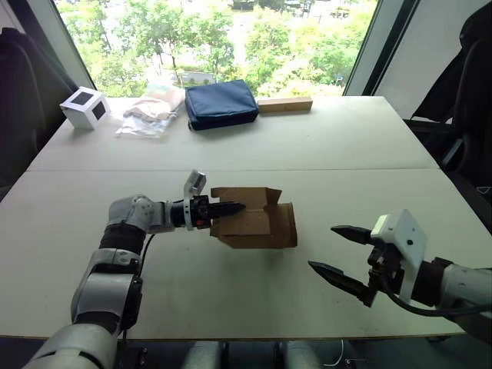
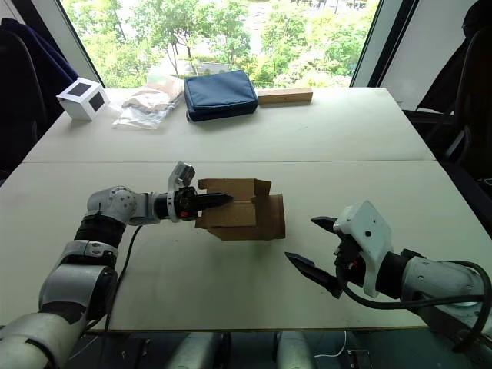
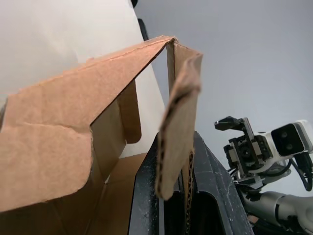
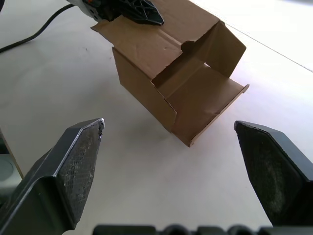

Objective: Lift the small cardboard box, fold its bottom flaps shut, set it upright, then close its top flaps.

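White table under a window with trees outside; far edge carries a white cube, a plastic bag, a navy pouch and a tan wooden block, all well apart from the work.

Small cardboard box sits near table centre, tipped on its side and apparently raised off the surface at its left end. Long axis runs left–right. Both ends open; flaps at the right-hand end splayed, none folded shut.

Left gripper comes in from the left and is clamped on the box's left-end wall: the left wrist view shows a cardboard panel pinched between its black fingers. Cannot say for certain whether this is a flap or the wall proper.

Right gripper hangs near and to the right of the box, apart from it, jaws spread wide and holding nothing. The right wrist view has the open right end facing it, between the two fingers.

Judgement: the right arm is the free one and the nearer to the unfolded flaps; next move is leftward and away toward that open end.
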Controlling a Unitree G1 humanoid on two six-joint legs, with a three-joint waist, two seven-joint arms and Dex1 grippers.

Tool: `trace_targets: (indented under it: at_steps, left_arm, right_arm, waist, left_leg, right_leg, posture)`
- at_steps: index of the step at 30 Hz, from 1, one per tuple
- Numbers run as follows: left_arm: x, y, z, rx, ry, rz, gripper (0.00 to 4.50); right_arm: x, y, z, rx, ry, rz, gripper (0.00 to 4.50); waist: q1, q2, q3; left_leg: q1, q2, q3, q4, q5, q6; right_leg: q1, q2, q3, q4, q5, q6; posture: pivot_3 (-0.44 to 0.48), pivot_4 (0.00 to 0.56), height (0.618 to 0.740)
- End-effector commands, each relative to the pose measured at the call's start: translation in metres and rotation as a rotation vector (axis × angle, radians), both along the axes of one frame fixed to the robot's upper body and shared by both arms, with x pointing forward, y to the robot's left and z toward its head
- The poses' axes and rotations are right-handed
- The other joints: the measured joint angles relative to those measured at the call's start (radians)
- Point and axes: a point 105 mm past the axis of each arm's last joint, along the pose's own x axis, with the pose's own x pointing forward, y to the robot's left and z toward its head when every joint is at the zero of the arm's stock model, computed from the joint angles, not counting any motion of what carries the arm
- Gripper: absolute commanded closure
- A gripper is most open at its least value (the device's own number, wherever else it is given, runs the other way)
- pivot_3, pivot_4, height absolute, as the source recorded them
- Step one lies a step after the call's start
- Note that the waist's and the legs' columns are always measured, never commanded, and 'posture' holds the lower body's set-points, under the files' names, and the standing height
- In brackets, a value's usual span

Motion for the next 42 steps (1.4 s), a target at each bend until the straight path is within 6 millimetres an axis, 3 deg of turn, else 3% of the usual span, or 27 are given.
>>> trace_targets:
  at_steps: [1,3,6,10,15,18,28,42]
  left_arm:
    - [0.006,0.008,0.064,-0.045,-0.326,-0.002,4.44]
    - [0.004,0.012,0.097,-0.051,-0.473,-0.014,4.44]
    - [-0.001,0.015,0.123,-0.057,-0.592,-0.034,4.44]
    - [-0.009,0.015,0.150,-0.034,-0.757,-0.080,4.50]
    - [-0.013,0.011,0.172,-0.034,-0.864,-0.116,4.50]
    - [-0.016,0.010,0.177,-0.033,-0.894,-0.132,4.50]
    - [-0.021,0.007,0.178,-0.032,-0.914,-0.162,4.50]
    - [-0.013,0.008,0.174,-0.021,-0.895,-0.115,4.50]
  right_arm:
    - [0.014,-0.001,0.035,0.216,-0.135,-0.042,0.00]
    - [0.028,-0.009,0.051,0.344,-0.196,-0.109,0.00]
    - [0.043,-0.011,0.066,0.454,-0.244,-0.150,0.00]
    - [0.069,-0.005,0.105,0.637,-0.370,-0.170,1.12]
    - [0.085,0.003,0.146,0.769,-0.464,-0.130,3.04]
    - [0.088,0.012,0.157,0.774,-0.489,-0.091,4.41]
    - [0.111,0.039,0.150,0.603,-0.499,-0.088,4.48]
    - [0.086,0.082,0.133,0.628,-0.407,0.064,4.48]
  waist:
    - [-0.002,-0.002,0.001]
    - [0.000,-0.002,0.001]
    - [0.001,-0.001,0.001]
    - [-0.007,0.000,0.001]
    - [-0.011,0.000,0.001]
    - [-0.014,0.000,0.001]
    - [-0.030,0.000,0.001]
    - [-0.029,0.000,0.001]
  left_leg:
    - [0.000,0.000,0.000,0.000,0.000,0.000]
    - [0.000,0.001,0.000,0.000,0.000,-0.001]
    - [-0.002,0.000,0.000,0.000,0.001,-0.001]
    - [-0.001,0.000,0.001,0.000,0.002,-0.003]
    - [-0.002,0.000,0.001,0.000,0.002,-0.003]
    - [-0.004,0.000,0.001,0.000,0.002,-0.003]
    - [-0.007,0.000,0.002,0.003,0.002,-0.002]
    - [-0.008,0.000,0.002,0.004,0.002,-0.002]
  right_leg:
    - [0.000,0.000,0.000,0.000,0.000,0.000]
    - [0.000,0.000,0.000,0.000,0.000,0.000]
    - [-0.001,-0.001,0.000,0.000,0.000,0.000]
    - [-0.002,0.000,0.000,0.000,0.000,0.000]
    - [-0.004,0.003,0.000,0.002,0.000,0.000]
    - [-0.006,0.003,0.000,0.003,0.000,0.000]
    - [-0.013,0.005,0.002,0.015,0.000,0.000]
    - [-0.014,0.005,0.002,0.016,0.000,0.000]
  posture:
    - [0.000,0.150,0.740]
    - [0.000,0.150,0.740]
    - [0.000,0.150,0.740]
    - [0.000,0.150,0.740]
    - [0.000,0.150,0.740]
    - [0.000,0.150,0.740]
    - [0.000,0.150,0.740]
    - [0.000,0.150,0.740]
